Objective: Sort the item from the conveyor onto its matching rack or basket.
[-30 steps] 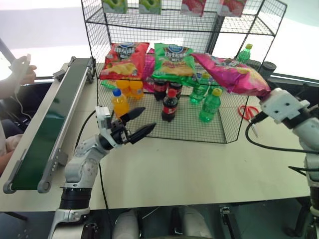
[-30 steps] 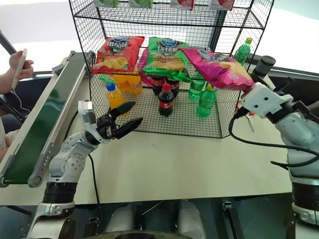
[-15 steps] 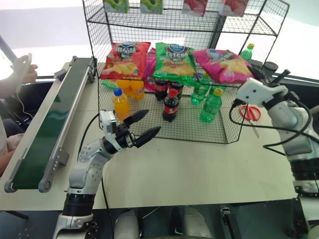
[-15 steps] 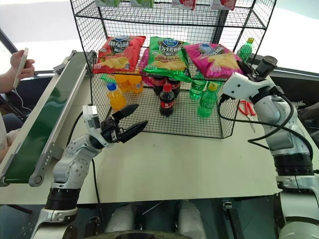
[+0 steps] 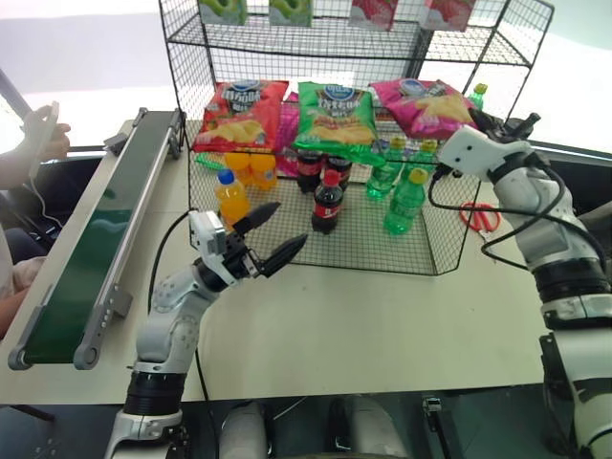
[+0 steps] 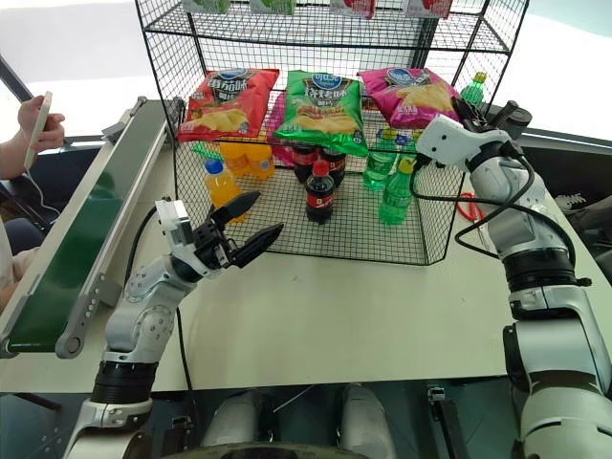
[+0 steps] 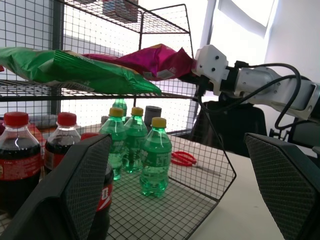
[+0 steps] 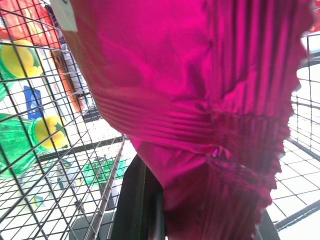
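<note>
the right end effector (image 6: 457,107) is closed on the pink bag (image 6: 411,93), now lying on the rack (image 6: 316,38) shelf. it just needs letting go. the left end effector (image 6: 247,228) is open and empty.

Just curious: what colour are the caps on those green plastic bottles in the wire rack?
Yellow caps on the green plastic bottles; the left wrist view shows them best.

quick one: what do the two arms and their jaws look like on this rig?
Both arms are silver-grey segmented shells with black joint rings. The left gripper has two black tapered fingers with mesh-textured inner pads, on a small white block. The right gripper sits behind a white boxy housing with small round holes. Loose black cables loop along each forearm.
</note>
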Motion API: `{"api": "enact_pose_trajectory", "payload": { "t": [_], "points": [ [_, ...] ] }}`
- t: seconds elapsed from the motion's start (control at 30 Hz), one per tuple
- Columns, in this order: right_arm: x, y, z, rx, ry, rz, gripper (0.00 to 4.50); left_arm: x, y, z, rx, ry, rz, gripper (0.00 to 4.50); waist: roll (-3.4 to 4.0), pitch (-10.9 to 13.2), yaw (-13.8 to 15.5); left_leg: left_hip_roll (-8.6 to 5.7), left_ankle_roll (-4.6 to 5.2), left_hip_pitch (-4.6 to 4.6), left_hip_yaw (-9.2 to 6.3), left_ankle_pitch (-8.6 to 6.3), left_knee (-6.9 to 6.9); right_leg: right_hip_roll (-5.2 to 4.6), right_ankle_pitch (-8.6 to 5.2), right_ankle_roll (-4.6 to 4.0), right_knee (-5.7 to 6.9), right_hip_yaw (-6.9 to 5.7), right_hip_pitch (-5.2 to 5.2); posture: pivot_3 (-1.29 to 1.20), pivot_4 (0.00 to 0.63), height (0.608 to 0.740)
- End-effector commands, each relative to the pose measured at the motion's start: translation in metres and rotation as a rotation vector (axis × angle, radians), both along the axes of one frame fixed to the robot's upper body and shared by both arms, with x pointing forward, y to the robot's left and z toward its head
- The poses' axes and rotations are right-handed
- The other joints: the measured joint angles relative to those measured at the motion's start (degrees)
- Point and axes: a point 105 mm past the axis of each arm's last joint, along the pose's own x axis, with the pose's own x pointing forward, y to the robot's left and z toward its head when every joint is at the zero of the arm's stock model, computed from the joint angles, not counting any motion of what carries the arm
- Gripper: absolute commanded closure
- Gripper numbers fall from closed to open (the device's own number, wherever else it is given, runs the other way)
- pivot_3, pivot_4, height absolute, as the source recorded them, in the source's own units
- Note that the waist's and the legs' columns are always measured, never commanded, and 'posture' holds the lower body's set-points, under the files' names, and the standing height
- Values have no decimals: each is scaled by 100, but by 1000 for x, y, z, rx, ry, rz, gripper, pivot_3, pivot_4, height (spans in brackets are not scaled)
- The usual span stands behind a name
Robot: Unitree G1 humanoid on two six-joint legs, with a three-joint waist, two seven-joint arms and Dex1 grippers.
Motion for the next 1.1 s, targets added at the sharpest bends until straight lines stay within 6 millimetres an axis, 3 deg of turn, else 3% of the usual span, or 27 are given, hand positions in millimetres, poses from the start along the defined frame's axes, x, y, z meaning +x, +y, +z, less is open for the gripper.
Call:
{"api": "enact_pose_trajectory", "payload": {
  "t": [0.03, 0.23, 0.57, 0.73, 0.9, 1.1],
  "points": [
    [-2, -16, 13, 26, -42, -59, 3018, -3, -1, 9, 3, -49, 5, 0, 0, 0, 0, 0, 0, 0, 0, 0, 1, 0, 1, 1, 0, 0, 1, 0, 150, 726],
    [-8, -16, 15, 53, -29, -32, 143, -4, -2, 7, 9, -46, -2, 0, 6, 4, 15, 0, 0, -3, -1, 0, 1, 0, 1, 2, -3, -1, 2, 0, 150, 726],
    [-36, -22, 10, 120, 151, 68, 63, -3, -4, 3, 24, -41, 4, 0, 4, 3, 23, 0, 1, -1, -9, -1, 0, 0, 2, 5, -7, -6, 8, 0, 150, 726],
    [-41, -14, 19, 280, 216, 141, 63, -5, -9, 0, 28, -30, -10, 0, 4, 3, 5, 1, 5, 3, -9, -3, 1, 0, 3, 5, -5, -5, 9, 0, 150, 726],
    [-42, -2, 31, 327, 205, 207, 63, -5, -12, -2, 34, -30, -20, 0, 5, 3, 9, 1, 20, 2, -9, -11, 1, 0, 4, 5, -5, -5, 8, 0, 150, 726],
    [-48, 7, 22, 330, 252, 270, 63, -6, -11, -3, 48, -32, -15, 0, 6, 4, 9, 1, 19, 0, -8, -11, -1, 0, 3, 4, -7, -5, 4, 0, 150, 726]
  ]
}}
